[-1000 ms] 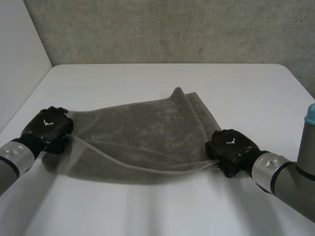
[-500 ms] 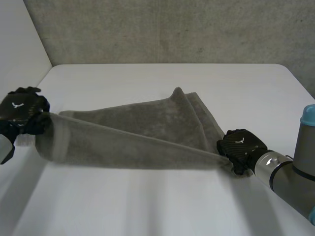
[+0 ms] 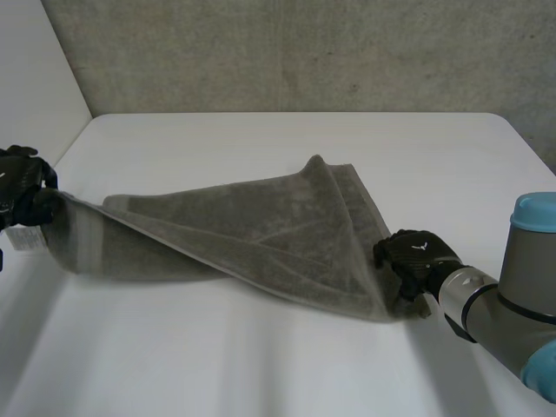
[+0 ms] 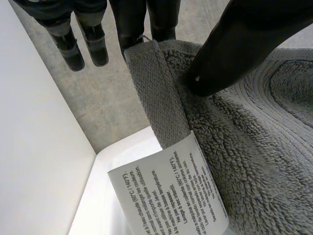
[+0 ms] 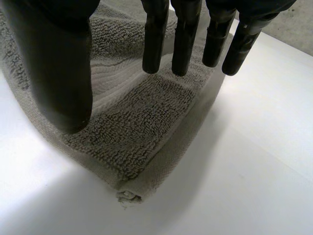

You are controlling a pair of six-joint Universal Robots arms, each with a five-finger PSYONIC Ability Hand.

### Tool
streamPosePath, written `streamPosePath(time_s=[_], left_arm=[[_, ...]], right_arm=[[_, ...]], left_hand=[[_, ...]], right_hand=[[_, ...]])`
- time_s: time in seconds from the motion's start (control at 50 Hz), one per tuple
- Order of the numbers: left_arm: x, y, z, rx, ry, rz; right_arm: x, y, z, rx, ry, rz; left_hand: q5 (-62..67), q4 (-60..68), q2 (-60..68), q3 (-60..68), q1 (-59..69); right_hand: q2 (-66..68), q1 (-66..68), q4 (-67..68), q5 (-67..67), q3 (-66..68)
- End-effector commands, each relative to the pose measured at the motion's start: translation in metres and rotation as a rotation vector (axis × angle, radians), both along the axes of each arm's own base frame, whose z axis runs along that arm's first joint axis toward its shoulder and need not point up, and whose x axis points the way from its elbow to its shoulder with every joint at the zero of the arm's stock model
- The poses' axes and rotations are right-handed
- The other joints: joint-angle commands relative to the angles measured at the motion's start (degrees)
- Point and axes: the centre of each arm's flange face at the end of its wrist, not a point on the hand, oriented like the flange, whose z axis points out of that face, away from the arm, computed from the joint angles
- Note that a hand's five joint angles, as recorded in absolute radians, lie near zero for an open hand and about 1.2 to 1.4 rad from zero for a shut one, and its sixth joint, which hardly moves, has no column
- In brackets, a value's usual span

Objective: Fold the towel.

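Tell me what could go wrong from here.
The left hand pinches only the towel hem by its label; under tension it may slip.
The towel's far side is rucked into a peak, so the fold may land crooked.
The left hand is near the side wall and might strike it.

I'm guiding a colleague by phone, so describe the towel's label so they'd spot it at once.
On the white table is a grey towel, one corner pinched by the left hand. At that corner a label hangs from a folded strip of the towel's edge. It is the one white rectangle with printed text, set against plain grey cloth.
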Motion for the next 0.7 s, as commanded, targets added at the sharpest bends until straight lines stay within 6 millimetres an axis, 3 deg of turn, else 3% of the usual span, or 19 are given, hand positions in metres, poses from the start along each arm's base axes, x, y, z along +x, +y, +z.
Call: streamPosePath(time_s=[0.02,0.44,0.7], left_arm=[[-0.002,0.001,-0.001,0.004,0.001,-0.004],[-0.004,0.002,-0.004,0.016,0.003,-0.008],[-0.003,0.001,-0.005,0.014,0.002,-0.007]], right_arm=[[0.000,0.006,0.013,-0.010,0.002,0.008],[0.012,0.027,-0.007,0.072,0.021,0.078],[0.021,0.014,-0.012,0.016,0.001,0.090]], left_hand=[[2.64,-3.76,2.80,-3.31,4.29],[2.64,-3.76,2.80,-3.31,4.29],[2.64,-3.76,2.80,-3.31,4.29]], right_hand=[[-10.68,-9.96,-4.35,-8.07,-3.03],[-8.49,-7.77,-4.35,-5.88,-3.03],[11.19,11.91,-4.35,13.80,-3.03]])
